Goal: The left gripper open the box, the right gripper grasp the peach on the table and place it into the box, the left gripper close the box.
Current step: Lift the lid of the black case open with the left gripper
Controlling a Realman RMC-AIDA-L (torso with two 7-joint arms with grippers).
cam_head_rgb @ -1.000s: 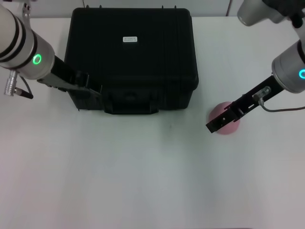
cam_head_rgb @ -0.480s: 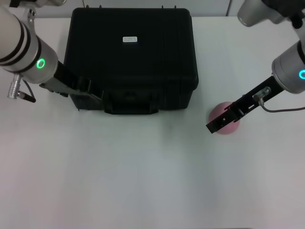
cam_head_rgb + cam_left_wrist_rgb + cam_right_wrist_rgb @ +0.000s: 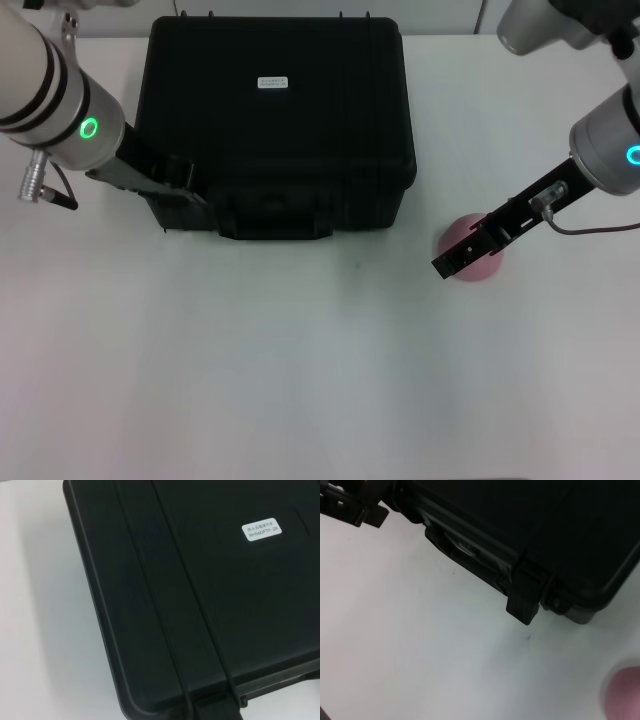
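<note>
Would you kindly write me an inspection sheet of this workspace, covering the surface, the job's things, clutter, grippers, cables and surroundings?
Surface: white table, one tiny dark speck in front of the box.
Job's things: black box with lid down, white label on top; pink peach on the table to the box's right.
Clutter: nothing seen.
Grippers: left gripper at the box's front-left corner; right gripper over the peach.
Cables: thin grey cable on the right arm; a dark one by the left arm's connector.
Surroundings: grey strip beyond the table's far edge.
</note>
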